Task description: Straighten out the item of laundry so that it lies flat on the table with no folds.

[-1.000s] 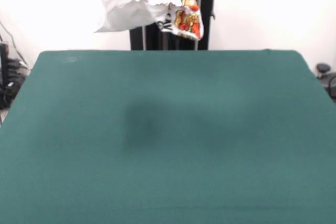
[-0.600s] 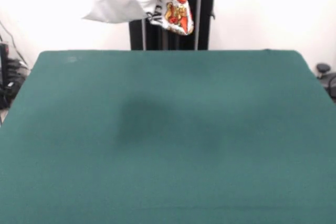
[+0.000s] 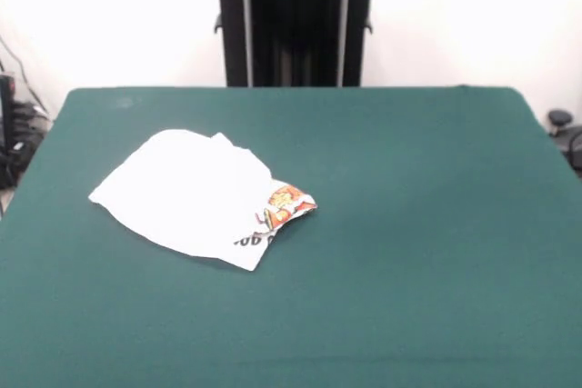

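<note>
The item of laundry [image 3: 195, 197], a small white garment, lies on the dark green table [image 3: 409, 224] left of centre. It rests mostly plain side up, with soft creases near its far edge. At its right corner a flap [image 3: 284, 206] is turned over, showing the red, orange and yellow print and a bit of black lettering. No gripper shows in this view; nothing hangs over the table.
The robot's black pedestal [image 3: 296, 29] stands behind the table's far edge. Cables and dark equipment [image 3: 14, 134] sit off the left side, and a dark object [image 3: 562, 129] off the right side.
The garment, hanging high above the table's far edge in the earlier frames, now lies on the table left of centre. The dark arm part glimpsed at the top has gone from view.
</note>
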You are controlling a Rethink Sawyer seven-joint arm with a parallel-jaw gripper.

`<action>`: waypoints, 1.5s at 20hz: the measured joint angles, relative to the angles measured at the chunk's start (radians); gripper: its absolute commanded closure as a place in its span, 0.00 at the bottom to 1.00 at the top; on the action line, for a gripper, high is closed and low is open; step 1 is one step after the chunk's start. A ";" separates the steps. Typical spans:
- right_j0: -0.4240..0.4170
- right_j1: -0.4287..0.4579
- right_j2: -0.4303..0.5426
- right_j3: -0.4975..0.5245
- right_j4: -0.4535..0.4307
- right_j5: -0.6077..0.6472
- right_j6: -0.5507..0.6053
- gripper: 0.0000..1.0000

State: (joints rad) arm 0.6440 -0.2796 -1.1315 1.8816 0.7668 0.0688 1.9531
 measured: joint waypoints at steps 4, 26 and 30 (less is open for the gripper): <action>-0.062 -0.060 0.013 -0.029 -0.018 0.013 0.000 0.00; -0.575 -0.326 0.682 -0.056 -0.210 -0.013 0.000 0.00; -0.669 -0.328 0.806 -0.050 -0.316 -0.013 0.000 0.00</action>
State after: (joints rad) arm -0.0248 -0.6072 -0.3257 1.8321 0.4505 0.0557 1.9531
